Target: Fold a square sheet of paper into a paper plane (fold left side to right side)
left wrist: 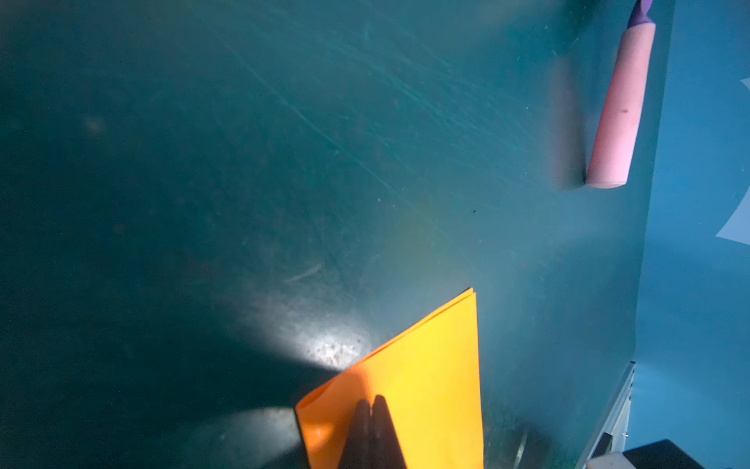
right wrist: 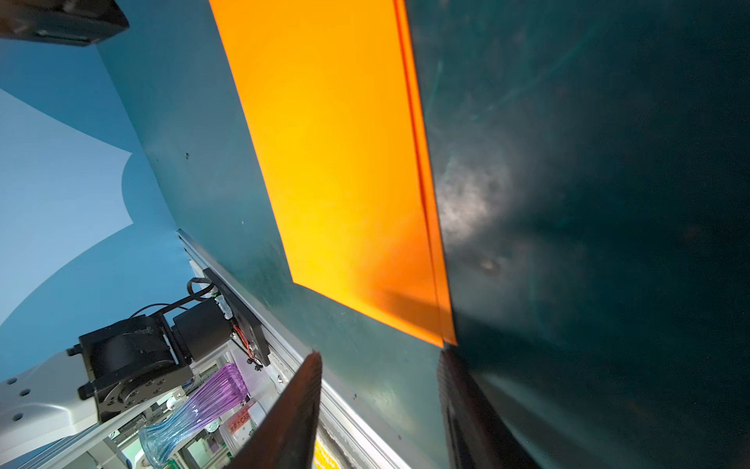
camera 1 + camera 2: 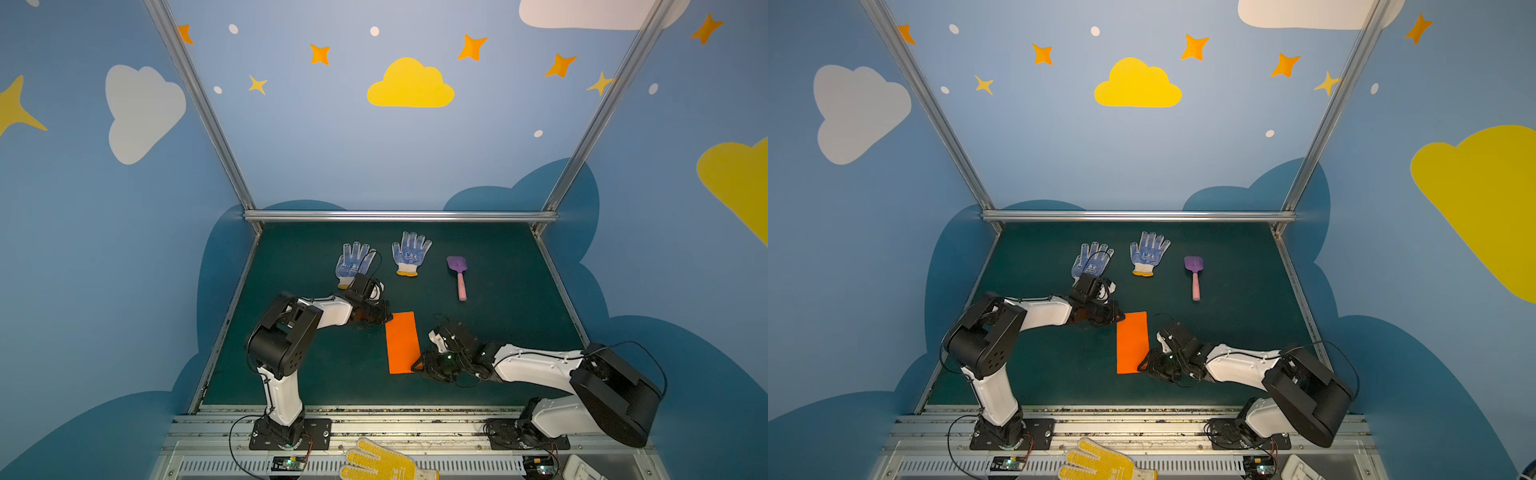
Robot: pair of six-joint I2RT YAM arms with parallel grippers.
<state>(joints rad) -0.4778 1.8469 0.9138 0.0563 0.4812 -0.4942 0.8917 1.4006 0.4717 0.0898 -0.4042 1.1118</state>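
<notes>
Left gripper [image 3: 388,318] shut tight, fingers [image 1: 361,426] pressed flat against each other. Rests with the tips on the far left corner of the sheet of paper [image 3: 402,343], on top of the orange surface as seen in the left wrist view [image 1: 426,385].

Right gripper [image 3: 417,365] down at the near right corner of the same sheet, jaws standing apart. In the right wrist view, one fingertip [image 2: 458,385] just at that corner, its partner off the paper over bare table [image 2: 608,203].

Sheet folded in half into a rectangle, long sides running near to far. Lies flat about mid-table in both top views [image 3: 1133,343], between the two grippers. Shows two layers along its right long edge in the right wrist view [image 2: 337,162], the upper one stopping slightly short of the lower.

Well apart from the sheet, toward the far side: left blue-dotted glove [image 3: 353,262], partly covered by the left arm [image 3: 332,309]; right blue-dotted glove [image 3: 411,253] beside it; further right, toy shovel [image 3: 457,276], purple blade far, pink handle near.

Off the table, on the near rail: yellow dotted glove [image 3: 382,461].
</notes>
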